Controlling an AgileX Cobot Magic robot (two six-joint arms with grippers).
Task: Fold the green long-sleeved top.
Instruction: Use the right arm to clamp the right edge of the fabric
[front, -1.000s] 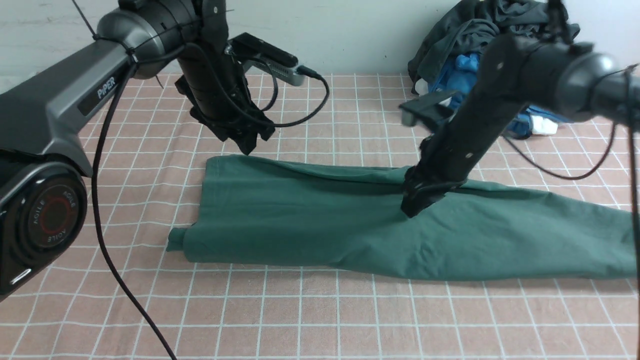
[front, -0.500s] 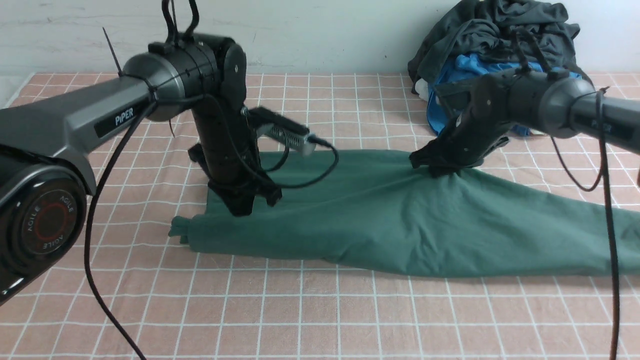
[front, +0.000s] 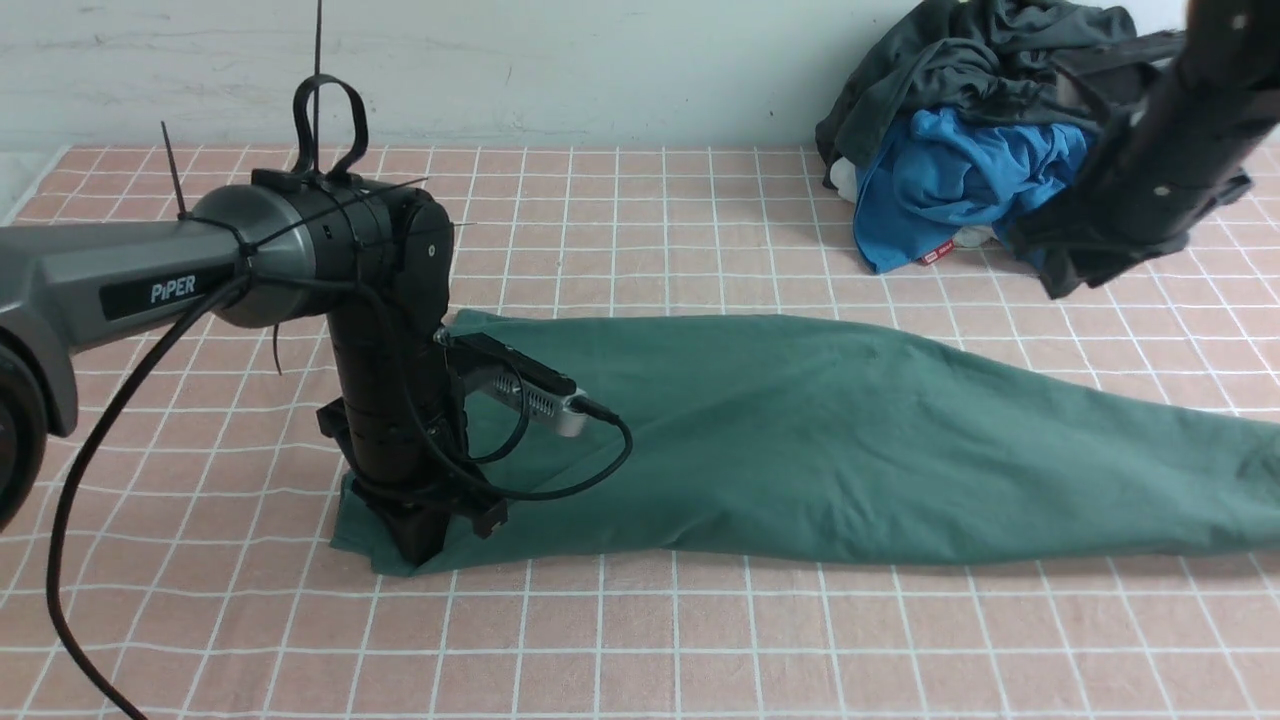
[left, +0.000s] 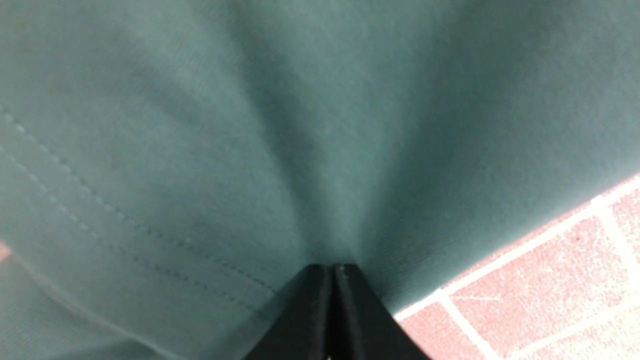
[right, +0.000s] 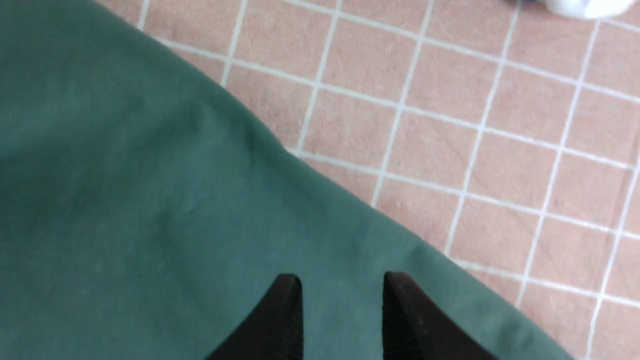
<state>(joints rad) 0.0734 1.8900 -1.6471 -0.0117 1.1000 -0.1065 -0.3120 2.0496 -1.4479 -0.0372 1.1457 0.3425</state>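
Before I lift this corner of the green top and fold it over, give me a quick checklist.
1. Left pincer shut on the green top, near-left corner: ok, creases run into its tips.
2. Right pincer gripping the top: not ok, it is open, empty and raised above it.
3. Clothes pile clear of the top: ok, apart at the far right.
4. Top lying flat: ok, only shallow wrinkles.
5. Top's right end: cannot tell, it runs out of the front view.

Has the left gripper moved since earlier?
Yes. The left gripper came nearer the camera, away from the back wall, onto the near left corner of the green top.
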